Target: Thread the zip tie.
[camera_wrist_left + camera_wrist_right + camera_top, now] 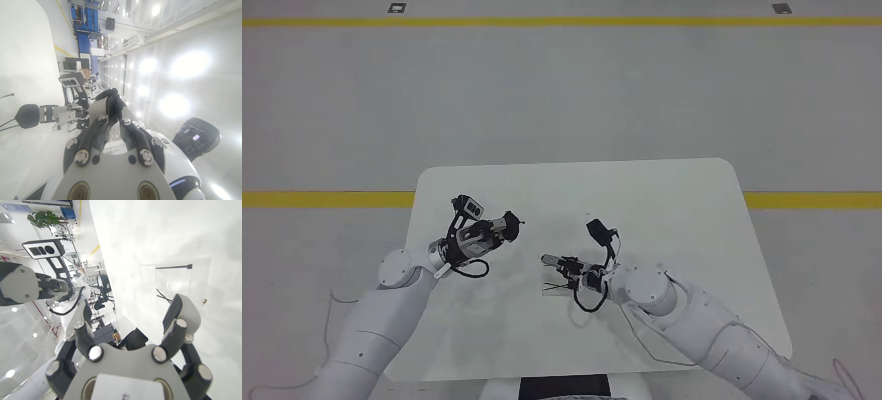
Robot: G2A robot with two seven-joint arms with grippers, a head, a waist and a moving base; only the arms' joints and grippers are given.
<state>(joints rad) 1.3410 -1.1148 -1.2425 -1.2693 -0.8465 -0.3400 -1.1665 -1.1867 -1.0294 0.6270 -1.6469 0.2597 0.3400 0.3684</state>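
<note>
A black zip tie [174,266] lies flat on a clear sheet [198,285] on the white table [672,200], its head at one end. Two more thin black ties [163,297] cross each other close to my right gripper's fingers [174,308]. In the top view these zip ties [555,288] lie just in front of my right gripper [550,261], which hovers open and holds nothing. My left gripper [514,224] is raised over the table's left middle and shut, with its black fingertips [113,94] pressed together. I see a small black thing between them. The two grippers face each other a short way apart.
The table's near edge runs close behind both arms. A small brown speck [204,301] lies on the table past the clear sheet. Bare table surface stretches toward the far side and the right. Yellow floor lines [802,200] run beyond the table.
</note>
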